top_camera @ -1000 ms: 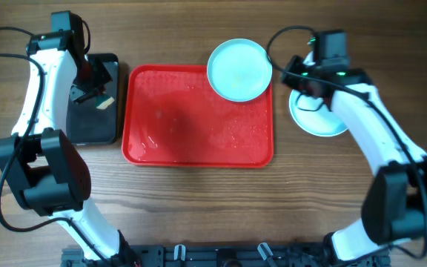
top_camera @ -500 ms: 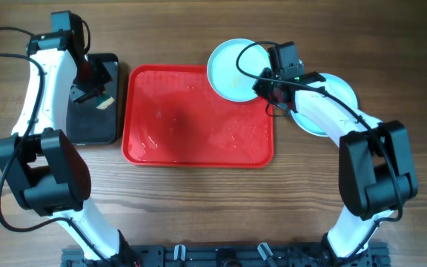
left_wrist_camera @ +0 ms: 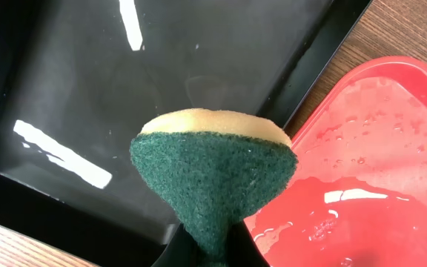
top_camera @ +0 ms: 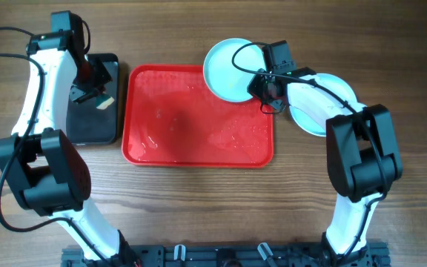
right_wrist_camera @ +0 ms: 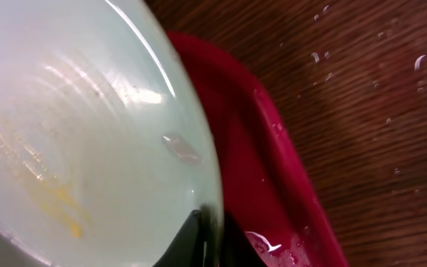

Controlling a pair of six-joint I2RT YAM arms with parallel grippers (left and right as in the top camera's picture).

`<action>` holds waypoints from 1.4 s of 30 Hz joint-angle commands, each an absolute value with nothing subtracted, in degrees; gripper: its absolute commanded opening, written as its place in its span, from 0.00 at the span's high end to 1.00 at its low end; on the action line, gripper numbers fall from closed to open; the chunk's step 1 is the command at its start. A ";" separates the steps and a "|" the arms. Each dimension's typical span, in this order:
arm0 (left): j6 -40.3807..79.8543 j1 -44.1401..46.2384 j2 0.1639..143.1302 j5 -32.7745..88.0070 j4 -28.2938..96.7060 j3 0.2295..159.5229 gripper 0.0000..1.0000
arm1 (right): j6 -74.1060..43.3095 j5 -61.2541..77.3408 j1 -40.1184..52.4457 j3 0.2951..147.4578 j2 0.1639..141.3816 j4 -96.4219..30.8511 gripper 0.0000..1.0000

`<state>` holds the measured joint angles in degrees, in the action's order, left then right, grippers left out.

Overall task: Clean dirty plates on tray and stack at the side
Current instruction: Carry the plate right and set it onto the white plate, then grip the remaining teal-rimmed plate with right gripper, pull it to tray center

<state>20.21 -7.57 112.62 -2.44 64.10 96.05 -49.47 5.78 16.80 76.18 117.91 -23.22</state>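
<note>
plate [top_camera: 222, 70] pinched at far right corner of tray [top_camera: 191, 111].
gripping plate's right rim with right gripper [top_camera: 262, 87], fingers [right_wrist_camera: 184, 248] pressed together on the thin edge. lying partly over tray's far right corner, partly past the far rim above table [top_camera: 199, 200]; flat or tilted, cannot tell. carrying a yellow smear [right_wrist_camera: 69, 211] on its pale turquoise face, seen from right wrist. holding water drops across tray floor. sitting right of tray, touching table, partly under right arm: second plate [top_camera: 310, 124]; single or stacked, cannot tell. pinching green-and-yellow sponge [left_wrist_camera: 213, 174] in left gripper [top_camera: 89, 87], fingers closed on its lower end, above black tray [top_camera: 87, 130] just left of tray.
</note>
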 commanded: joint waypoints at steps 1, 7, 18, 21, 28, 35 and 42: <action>19.88 -7.64 113.27 -1.96 64.18 96.23 0.96 | -47.97 9.52 17.74 77.08 119.57 -24.75 0.96; 19.90 -7.64 113.30 -1.96 64.14 96.23 0.96 | -43.48 15.22 22.26 77.25 119.35 -30.13 0.95; 19.90 -7.64 113.30 -1.96 64.14 96.23 0.96 | -39.48 15.94 32.80 77.47 116.64 -35.00 0.61; 19.90 -7.64 113.27 -1.96 64.14 96.23 0.96 | -37.34 11.73 32.51 78.76 116.33 -34.28 0.42; 19.90 -7.64 113.27 -1.96 64.12 96.23 0.96 | -35.73 6.83 30.98 78.87 118.65 -24.23 0.39; 19.90 -7.64 113.27 -1.96 64.12 96.23 0.96 | -38.06 12.29 31.11 78.87 122.15 -23.51 0.51; 19.92 -7.62 113.30 -1.93 64.07 96.23 0.96 | -39.20 12.25 31.11 78.87 122.41 -23.35 0.82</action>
